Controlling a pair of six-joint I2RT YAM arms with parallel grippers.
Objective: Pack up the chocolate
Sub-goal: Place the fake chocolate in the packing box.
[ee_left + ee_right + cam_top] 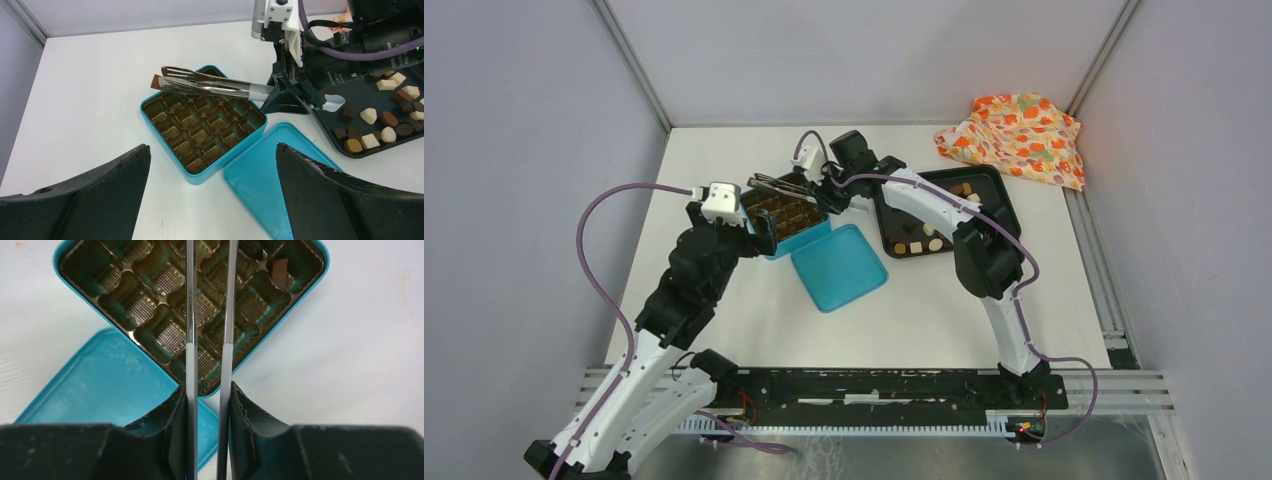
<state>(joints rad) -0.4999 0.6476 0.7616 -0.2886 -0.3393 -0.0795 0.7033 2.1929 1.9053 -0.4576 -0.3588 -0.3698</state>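
Several pieces of chocolate [921, 244], brown and cream, lie in a black tray [1002, 190] right of centre; the left wrist view shows the chocolate [385, 122] there too. My right gripper [829, 193] is shut on metal tongs [210, 86], which reach left over an open teal box [200, 176] with a brown moulded insert. One brown piece [156, 81] sits at the tongs' tips. Another brown piece [280, 274] lies in a corner cell of the box [150, 305]. My left gripper [212, 148] hangs wide open above the box's near corner, holding nothing.
The teal lid [839, 268] lies flat against the box's near right side, between box and tray. An orange flowery cloth [1019, 135] is bunched at the back right corner. Walls close in the table on three sides.
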